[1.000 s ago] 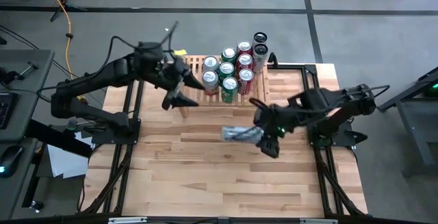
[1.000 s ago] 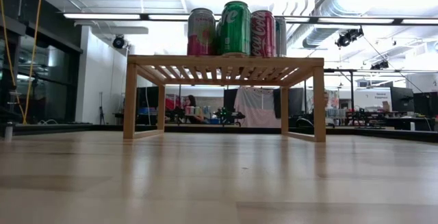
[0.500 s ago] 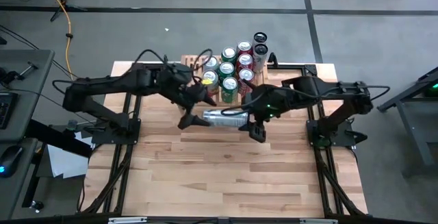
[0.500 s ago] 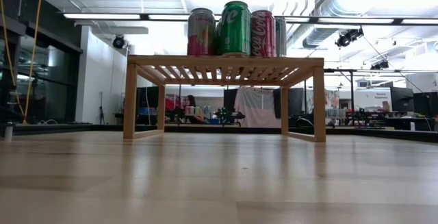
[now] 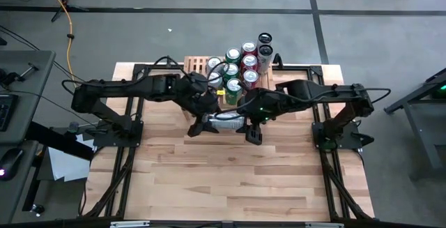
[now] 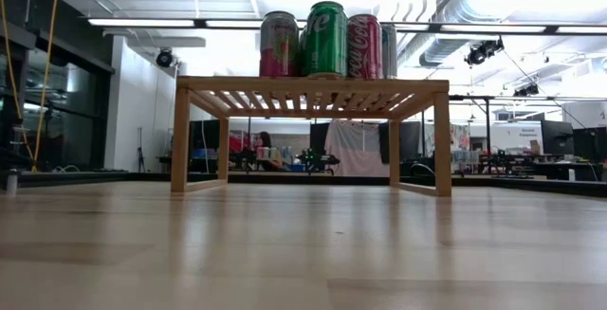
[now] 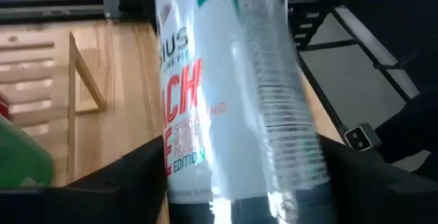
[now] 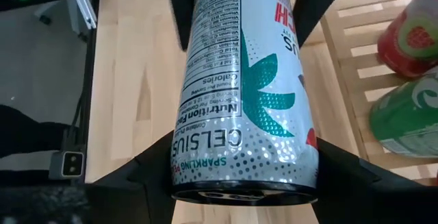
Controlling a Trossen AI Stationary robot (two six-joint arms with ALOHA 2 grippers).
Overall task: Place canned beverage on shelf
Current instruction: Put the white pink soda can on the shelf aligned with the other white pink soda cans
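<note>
A silver Celsius can (image 5: 223,121) lies level in the air between my two grippers, in front of the shelf. My right gripper (image 5: 249,125) is shut on its right part, and the can fills the right wrist view (image 8: 243,80). My left gripper (image 5: 201,125) is still closing around its left part, shown in the left wrist view (image 7: 233,101). The light-wood slatted shelf (image 5: 198,65) stands at the table's far edge on short legs (image 6: 180,139). Several upright cans (image 5: 233,71) stand on it, also seen in the low view (image 6: 325,40). My left gripper has the can's left end part (image 7: 179,162) between its two fingers (image 7: 130,179), one on each side of the round wall. The fingers come slanting down from the table's left. The can is clear of the table. My right gripper pinches the can's right end part (image 8: 205,162) between its two fingers (image 8: 144,176), one on each side of the round wall, coming from the table's right, roughly along the can. The can lies level, lifted clear of the table.
Two dark cans (image 5: 265,45) stand behind the shelf's far right corner. The shelf's left slats are bare. The wooden table (image 5: 230,179) stretches toward the near edge. Black arm frames (image 5: 327,137) stand at both sides.
My right gripper has carried the can toward the table's far edge and left, up to the front of the shelf. My left gripper has come from the shelf's left part toward the can and put its open fingers around its left end. The can stays level.
</note>
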